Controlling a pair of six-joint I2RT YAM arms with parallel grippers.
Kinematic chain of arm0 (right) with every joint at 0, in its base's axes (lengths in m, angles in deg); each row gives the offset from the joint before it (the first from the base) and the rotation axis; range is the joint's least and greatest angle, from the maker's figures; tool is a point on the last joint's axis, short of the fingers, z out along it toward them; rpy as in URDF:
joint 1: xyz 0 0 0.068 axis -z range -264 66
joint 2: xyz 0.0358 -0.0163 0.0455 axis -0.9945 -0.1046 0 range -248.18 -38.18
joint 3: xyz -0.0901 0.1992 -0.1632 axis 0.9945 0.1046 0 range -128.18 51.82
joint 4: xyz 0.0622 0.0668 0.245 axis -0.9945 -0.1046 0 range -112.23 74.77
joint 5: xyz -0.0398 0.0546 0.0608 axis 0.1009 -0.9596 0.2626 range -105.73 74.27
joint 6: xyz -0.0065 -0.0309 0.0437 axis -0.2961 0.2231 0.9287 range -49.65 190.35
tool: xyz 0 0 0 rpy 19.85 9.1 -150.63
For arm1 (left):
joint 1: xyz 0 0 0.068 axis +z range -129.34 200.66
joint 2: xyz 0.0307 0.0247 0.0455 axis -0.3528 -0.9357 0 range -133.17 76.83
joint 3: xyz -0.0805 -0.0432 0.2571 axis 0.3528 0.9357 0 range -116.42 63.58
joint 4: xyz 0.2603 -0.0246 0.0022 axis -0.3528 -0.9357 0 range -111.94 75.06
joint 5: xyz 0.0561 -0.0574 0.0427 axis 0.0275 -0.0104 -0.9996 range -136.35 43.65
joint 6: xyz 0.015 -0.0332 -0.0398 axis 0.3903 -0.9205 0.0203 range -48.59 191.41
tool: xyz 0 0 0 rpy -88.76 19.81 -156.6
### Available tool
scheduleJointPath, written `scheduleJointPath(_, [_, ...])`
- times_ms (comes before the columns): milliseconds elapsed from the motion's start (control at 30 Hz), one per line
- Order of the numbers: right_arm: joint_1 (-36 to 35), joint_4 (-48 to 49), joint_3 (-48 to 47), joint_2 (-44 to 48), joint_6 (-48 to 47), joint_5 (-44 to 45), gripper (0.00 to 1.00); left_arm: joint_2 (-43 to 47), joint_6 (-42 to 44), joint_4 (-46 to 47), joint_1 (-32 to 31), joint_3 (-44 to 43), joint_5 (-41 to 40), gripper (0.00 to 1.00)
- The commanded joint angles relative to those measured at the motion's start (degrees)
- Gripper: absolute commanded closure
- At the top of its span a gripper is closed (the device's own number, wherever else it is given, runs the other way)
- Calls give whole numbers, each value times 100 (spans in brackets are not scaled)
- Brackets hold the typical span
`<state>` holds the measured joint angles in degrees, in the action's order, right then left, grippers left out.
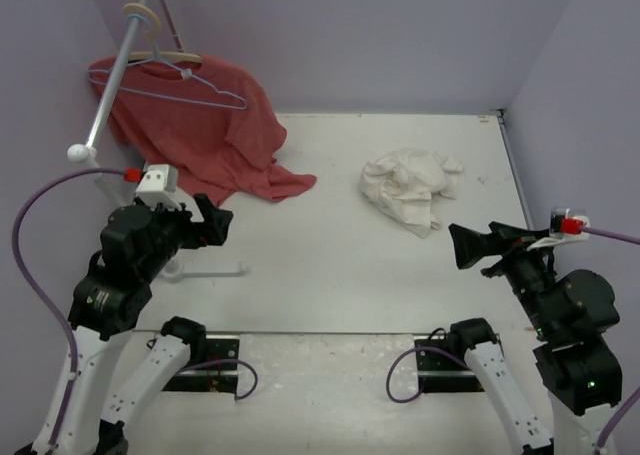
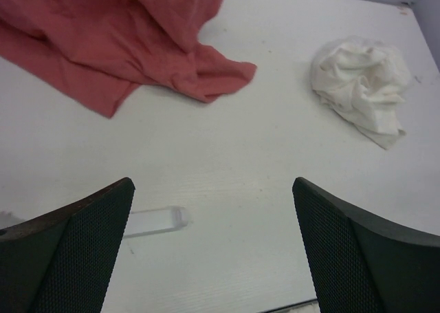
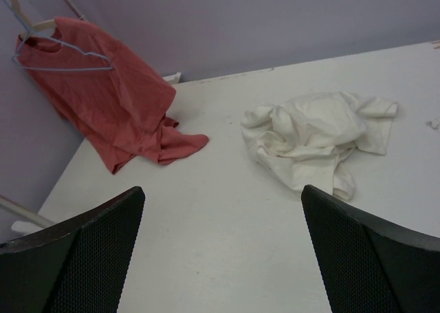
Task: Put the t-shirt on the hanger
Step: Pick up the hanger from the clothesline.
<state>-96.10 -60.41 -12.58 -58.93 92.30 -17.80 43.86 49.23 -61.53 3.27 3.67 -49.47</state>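
Note:
The white t-shirt (image 1: 410, 187) lies crumpled on the table, right of centre; it also shows in the left wrist view (image 2: 361, 86) and the right wrist view (image 3: 313, 137). The light-blue wire hanger (image 1: 165, 95) hangs empty on the rack rod at the far left, in front of the red shirt, and is seen in the right wrist view (image 3: 65, 70). My left gripper (image 1: 218, 223) is open and empty above the table (image 2: 213, 182), well left of the t-shirt. My right gripper (image 1: 462, 245) is open and empty (image 3: 223, 189), a little nearer than the t-shirt.
A red t-shirt (image 1: 200, 125) hangs from a pale wooden hanger (image 1: 165, 57) on the white rack pole (image 1: 110, 85), its hem trailing on the table (image 2: 103, 38). The rack's white foot (image 1: 210, 270) lies near my left gripper. Lavender walls close in the back and sides.

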Motion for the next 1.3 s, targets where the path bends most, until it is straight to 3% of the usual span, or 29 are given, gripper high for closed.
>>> scheduleJointPath(0, [-12,453,201,32,83,-741,1,-802,-180,627,-19,-254,1664,0])
scheduleJointPath(233, [-12,617,376,-166,310,-742,1,-1899,-297,996,-147,-777,1070,0])
scheduleJointPath(333, [-12,721,428,-228,371,-804,1,-2573,-367,1127,-556,-1083,-193,0])
scheduleJointPath(400, [-5,799,447,-287,395,-862,1,-3159,-493,1264,-912,-1318,-1539,0])
scheduleJointPath(667, [-12,1011,486,-578,427,-1027,1,-5716,-1162,1293,-1111,-3145,-3980,0])
scheduleJointPath(800, [-12,1045,607,-597,383,-969,1,-6501,-1207,1160,-1118,-4110,-4622,2])
scheduleJointPath(1033, [-12,1115,805,-628,397,-1054,1,-7506,-918,613,-1059,-5887,-5286,13])
scheduleJointPath(1267, [-17,1173,946,-631,424,-1108,1,-7663,-1094,420,-704,-5940,-5047,22])
